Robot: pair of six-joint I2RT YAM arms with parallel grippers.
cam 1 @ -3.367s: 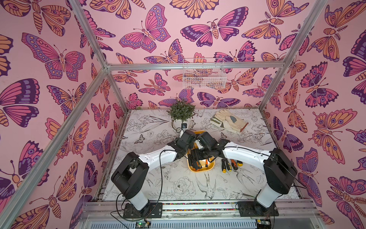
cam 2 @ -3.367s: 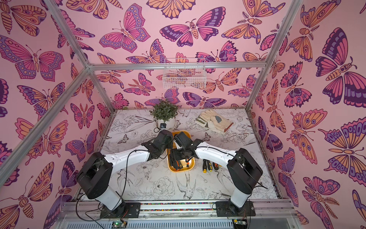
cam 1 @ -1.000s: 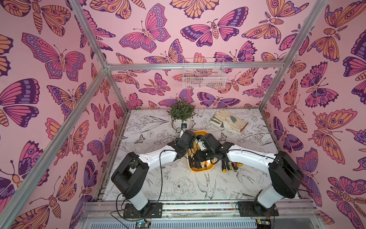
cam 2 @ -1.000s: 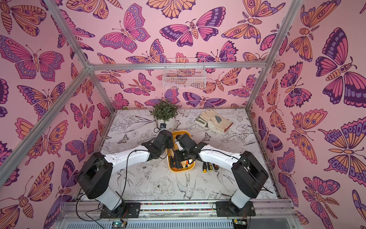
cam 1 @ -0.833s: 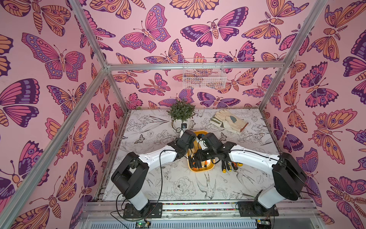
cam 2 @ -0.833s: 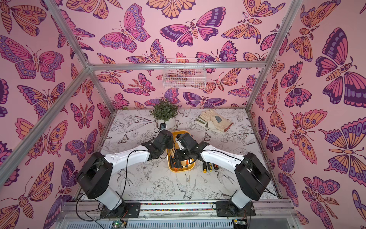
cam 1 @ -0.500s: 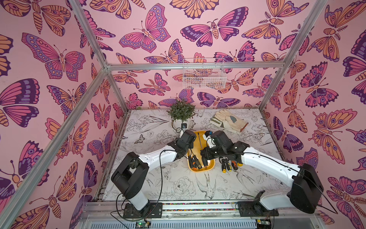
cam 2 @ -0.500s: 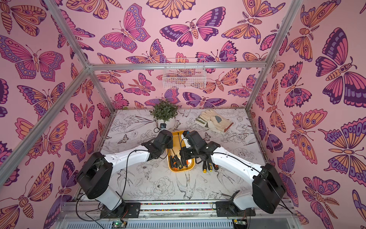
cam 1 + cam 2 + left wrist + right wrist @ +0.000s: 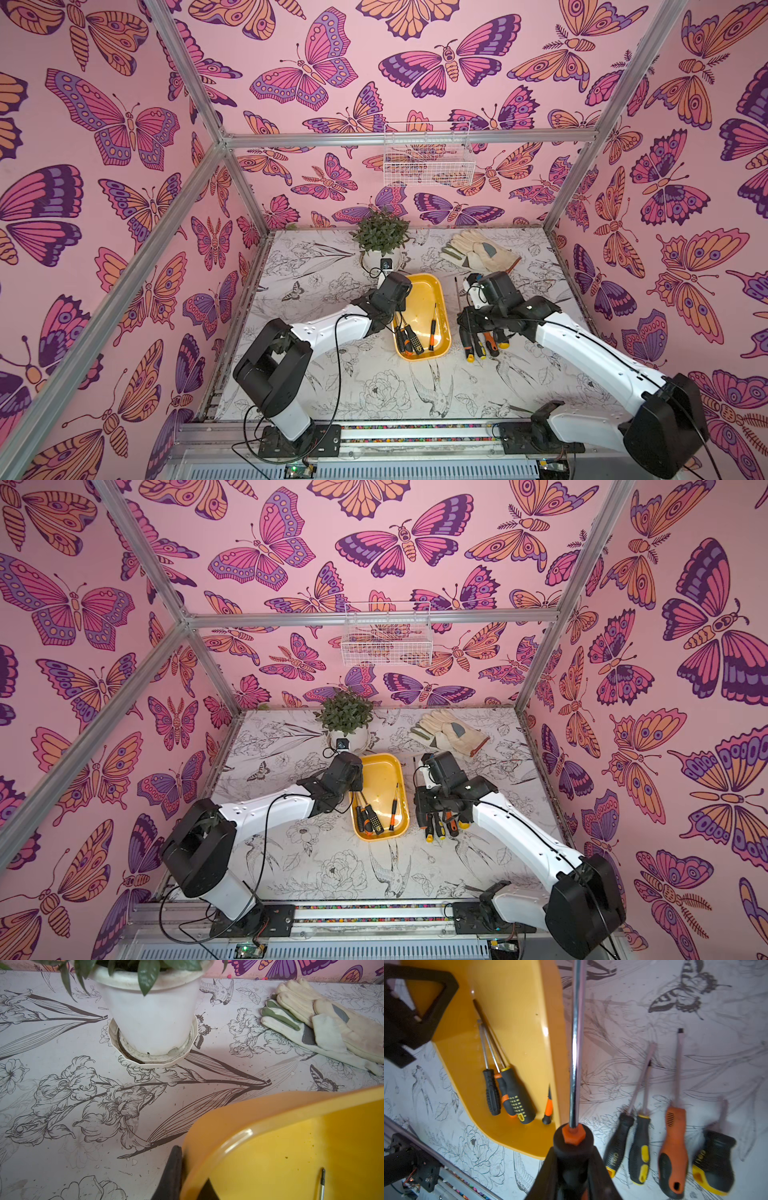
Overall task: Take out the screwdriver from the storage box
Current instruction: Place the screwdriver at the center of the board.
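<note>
Your right gripper (image 9: 572,1169) is clamping a screwdriver (image 9: 576,1043) beside the box (image 9: 422,291), while your left gripper (image 9: 187,1176), jaws closed, is pinching the box's rim.

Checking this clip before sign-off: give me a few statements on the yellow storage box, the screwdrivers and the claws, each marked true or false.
1. The right claw is shut on a screwdriver. True.
2. The storage box is empty. False: four screwdrivers lie in it.
3. The left claw is clamped on the storage box's rim. True.
4. No screwdrivers lie on the table. False: four lie beside the box.
5. The work gloves lie inside the box. False: they lie on the table behind it.
</note>
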